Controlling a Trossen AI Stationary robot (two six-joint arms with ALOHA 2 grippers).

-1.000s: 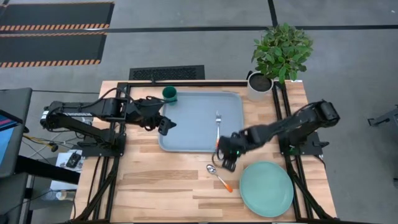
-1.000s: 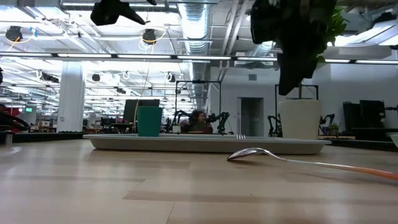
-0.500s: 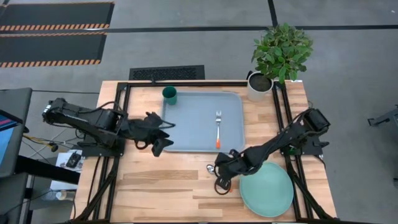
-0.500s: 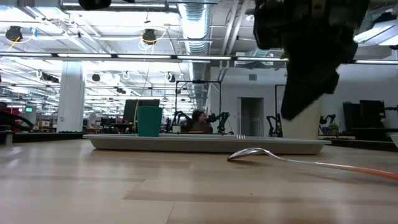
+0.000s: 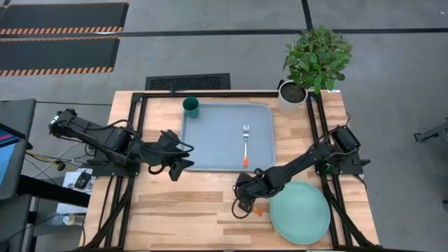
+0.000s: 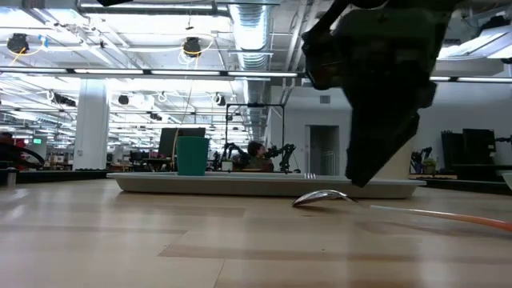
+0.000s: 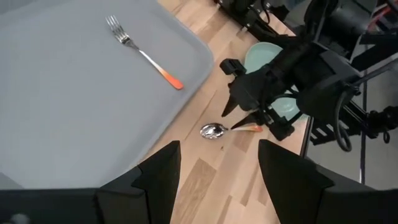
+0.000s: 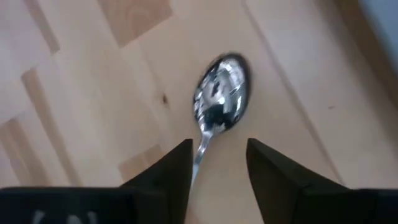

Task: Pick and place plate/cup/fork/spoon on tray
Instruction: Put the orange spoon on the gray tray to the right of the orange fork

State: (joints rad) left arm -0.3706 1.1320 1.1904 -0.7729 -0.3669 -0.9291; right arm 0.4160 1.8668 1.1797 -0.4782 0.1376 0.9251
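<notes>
The spoon (image 8: 221, 93) lies flat on the wood table in front of the tray's near edge, its orange handle end (image 5: 257, 211) pointing toward the plate. My right gripper (image 8: 217, 174) is open and low over it, one finger on each side of the spoon's neck, without visible touch; the low view shows it too (image 6: 356, 180). The fork (image 5: 246, 143) lies on the tray (image 5: 210, 133). The cup (image 5: 191, 106) stands at the tray's far left corner. The plate (image 5: 299, 212) rests on the table at the near right. My left gripper (image 5: 175, 168) is open and empty by the tray's near left corner.
A white plant pot (image 5: 292, 96) with a green plant stands at the far right corner. Black frame rails run along the table's left, right and far sides. Bare wood lies at the near left.
My right gripper has gone from the tray's near edge toward the table's near edge and down, over the spoon. My left gripper has drawn back from over the tray toward the table's near left. The spoon, fork, cup and plate have stayed put.
</notes>
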